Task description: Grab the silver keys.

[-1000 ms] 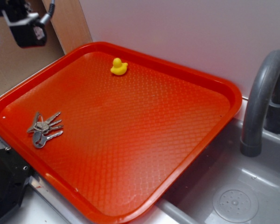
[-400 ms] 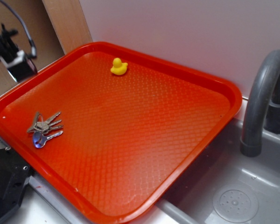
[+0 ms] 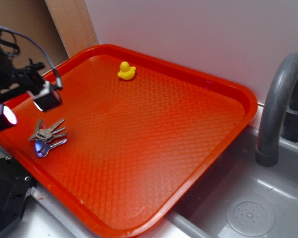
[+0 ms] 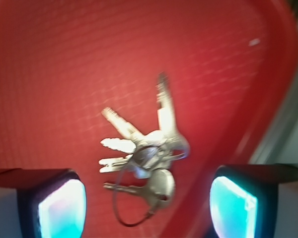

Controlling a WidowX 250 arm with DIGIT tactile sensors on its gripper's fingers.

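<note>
Jaws wide apart and empty, the gripper [image 4: 144, 201] hangs above the keys [image 4: 144, 158], pads [image 4: 62, 208] glowing either side of the bunch. Keys lie flat near the left corner of the red tray [image 3: 228, 94], fanned out, thin wire ring trailing loose toward the camera. Light, hard, slick metal, I'd say, and floppy as a bunch: a pinch on one blade might let it swing or slip. Best bet looks like the thick knot where the heads stack up. Only other thing on the tray is a duck [image 3: 126, 71], well apart at the far edge.
</note>
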